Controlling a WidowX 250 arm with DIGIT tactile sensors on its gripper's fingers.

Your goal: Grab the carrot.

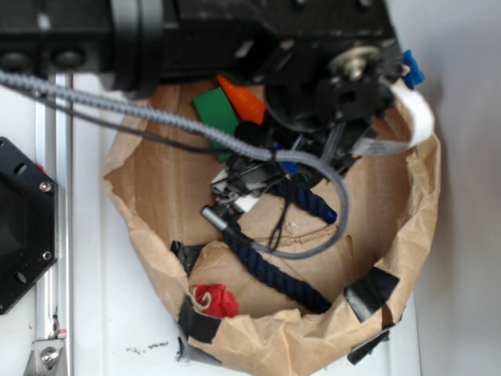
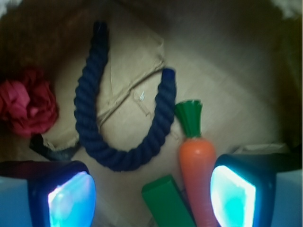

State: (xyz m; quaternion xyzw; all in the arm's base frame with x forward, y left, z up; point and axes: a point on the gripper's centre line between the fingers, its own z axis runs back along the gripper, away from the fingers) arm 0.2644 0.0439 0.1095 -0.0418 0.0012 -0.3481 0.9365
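The orange carrot (image 2: 196, 172) lies on the brown paper with its green leafy top (image 2: 190, 116) pointing away from me. It rests just inside the right finger (image 2: 233, 195), close to it or touching; I cannot tell which. My gripper (image 2: 151, 196) is open, its two glowing pads wide apart, with the left finger (image 2: 71, 197) far from the carrot. In the exterior view the carrot (image 1: 241, 98) shows only partly under the black arm, and the gripper itself is hidden there.
A flat green block (image 2: 166, 203) lies beside the carrot, between the fingers. A dark blue rope (image 2: 124, 124) curves in a U ahead, and a red cloth scrap (image 2: 27, 106) sits at the left. All lie inside a crumpled paper bag (image 1: 407, 235).
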